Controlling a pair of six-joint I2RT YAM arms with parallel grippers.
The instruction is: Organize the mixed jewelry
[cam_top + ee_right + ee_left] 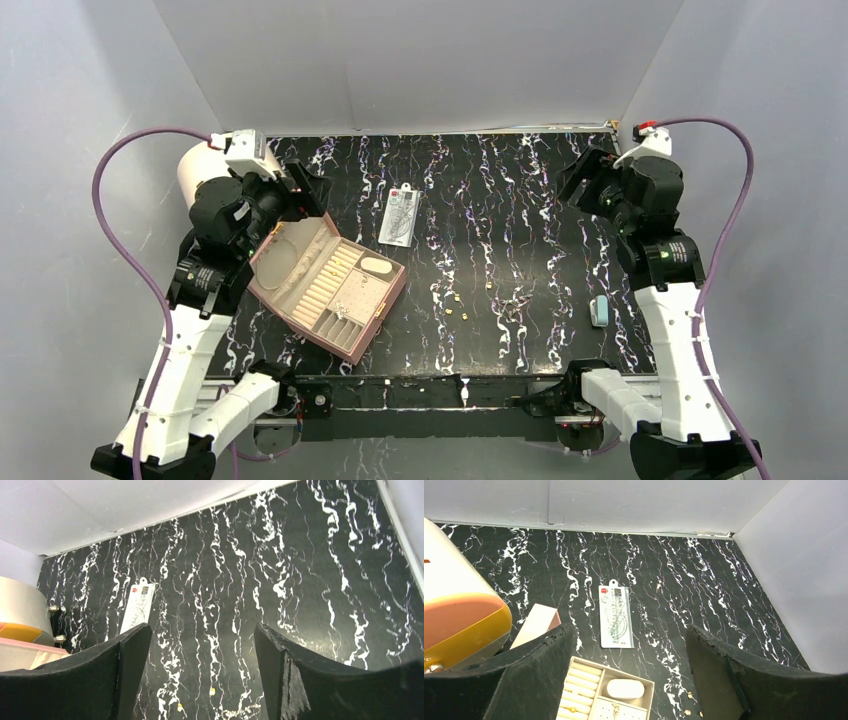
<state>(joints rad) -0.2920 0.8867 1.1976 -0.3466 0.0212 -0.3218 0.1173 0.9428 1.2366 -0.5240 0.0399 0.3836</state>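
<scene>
The table is a black slab veined with white like marble, closed in by plain matte grey walls. Two white-and-black arms reach up its sides. The left gripper hangs over the far left corner and the right gripper over the far right. Both have their dark, rough-edged jaws spread wide with nothing between them, as each wrist view shows. Behind the left arm stands a smooth white cylinder with an orange and yellow band. Just below the left gripper lies the box, pink and smooth. It is turned at an angle with its lid thrown back, showing cream padded rolls, small square compartments and an oval white pad. A few small gold and silvery pieces sit on the rolls and in the compartments. Beyond the box, apart from it, a flat clear packet with a white card lies lengthwise. A small rounded light-blue block rests near the right arm. Between box and block, on the bare table, is a thin tangle of silvery-gold chains. Just left of it a few tiny gold studs lie scattered, loose and apart from one another.
</scene>
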